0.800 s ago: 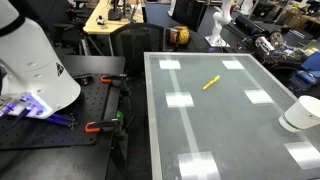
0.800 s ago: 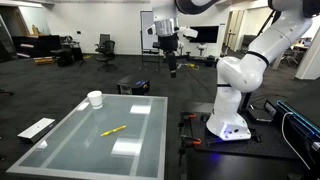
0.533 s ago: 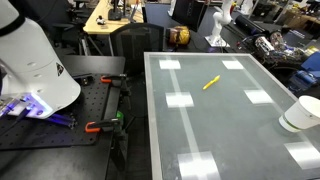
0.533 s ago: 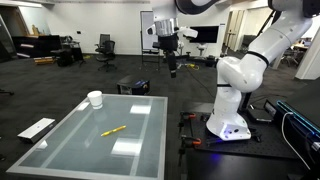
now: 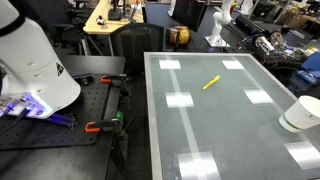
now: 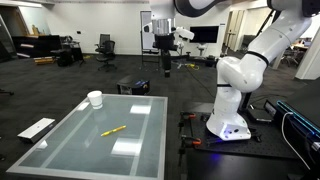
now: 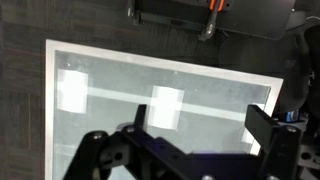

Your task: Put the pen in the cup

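The yellow pen [image 5: 211, 83] lies flat on the glass table [image 5: 230, 125], toward its far middle; it also shows in an exterior view [image 6: 113, 130]. The white cup [image 5: 303, 113] stands near the table's edge and shows in both exterior views [image 6: 95, 99]. My gripper [image 6: 166, 70] hangs high in the air, well above the robot's side of the table, far from both. In the wrist view my gripper [image 7: 195, 120] is open and empty, fingers spread over the glass table [image 7: 200, 80]. Pen and cup are out of the wrist view.
The robot's white base [image 6: 232, 105] stands on a black platform [image 5: 60, 115] with orange-handled clamps [image 5: 100, 126] beside the table. A white-topped box [image 6: 37, 128] lies off the table's corner. Office chairs and desks stand far behind.
My gripper has shifted slightly sideways in the air, high above the table. The pen and cup have not moved.
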`<state>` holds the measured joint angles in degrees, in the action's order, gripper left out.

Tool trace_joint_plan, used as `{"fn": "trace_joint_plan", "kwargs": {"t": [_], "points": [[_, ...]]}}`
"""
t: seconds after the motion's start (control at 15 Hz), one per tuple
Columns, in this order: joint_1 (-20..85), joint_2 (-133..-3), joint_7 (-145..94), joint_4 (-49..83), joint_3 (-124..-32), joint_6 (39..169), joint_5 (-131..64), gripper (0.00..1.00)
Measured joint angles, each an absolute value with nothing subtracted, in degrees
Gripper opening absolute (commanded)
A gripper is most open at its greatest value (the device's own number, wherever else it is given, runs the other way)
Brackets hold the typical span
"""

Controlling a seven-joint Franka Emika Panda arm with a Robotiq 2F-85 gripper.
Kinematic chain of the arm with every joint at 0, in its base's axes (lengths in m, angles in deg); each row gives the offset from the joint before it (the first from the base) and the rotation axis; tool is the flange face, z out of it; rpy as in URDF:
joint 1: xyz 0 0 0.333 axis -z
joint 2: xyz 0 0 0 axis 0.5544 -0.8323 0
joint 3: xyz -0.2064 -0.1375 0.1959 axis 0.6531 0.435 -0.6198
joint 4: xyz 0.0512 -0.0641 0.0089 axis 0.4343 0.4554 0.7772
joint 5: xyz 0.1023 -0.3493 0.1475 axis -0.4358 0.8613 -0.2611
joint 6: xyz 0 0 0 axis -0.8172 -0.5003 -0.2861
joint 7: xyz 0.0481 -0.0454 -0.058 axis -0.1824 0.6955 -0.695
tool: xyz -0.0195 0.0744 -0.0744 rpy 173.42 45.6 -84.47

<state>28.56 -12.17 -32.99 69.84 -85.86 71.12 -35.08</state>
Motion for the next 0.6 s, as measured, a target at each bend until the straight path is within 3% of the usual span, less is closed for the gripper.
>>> {"fn": "trace_joint_plan", "kwargs": {"t": [0.6], "points": [[28.2, -26.0, -43.2, 69.6, -84.9, 97.2, -30.6, 1.00]]}}
